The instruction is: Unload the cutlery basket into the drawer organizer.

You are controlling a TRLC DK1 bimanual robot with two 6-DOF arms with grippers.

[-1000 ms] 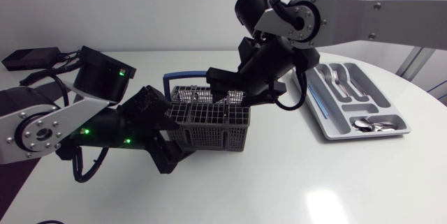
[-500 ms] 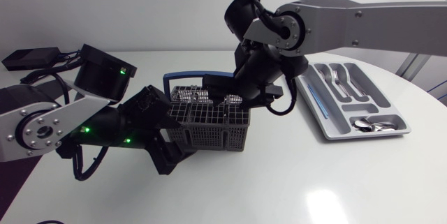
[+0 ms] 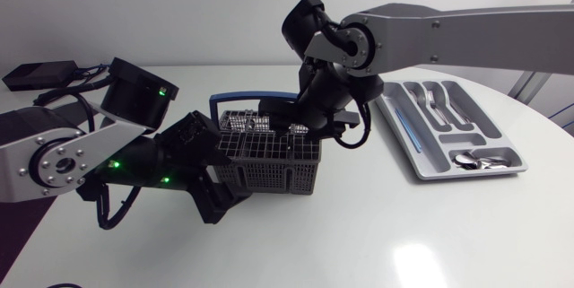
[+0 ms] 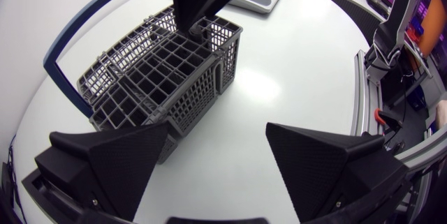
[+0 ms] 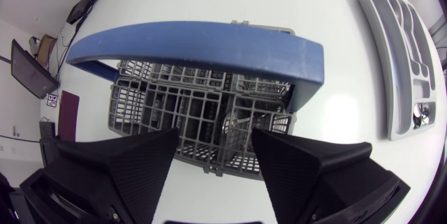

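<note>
So, on the counter the right arm has swung further left over the last second and lowered the right hand onto the basket. I read that as the next pick starting. The left arm has barely moved. The left hand is spread wide, with the basket's corner by one finger. The organizer sits well to the right and already holds some cutlery. The right wrist view shows the right hand spread over the grid, the blue handle just ahead and something shiny in a compartment. The head view hides that.
</note>
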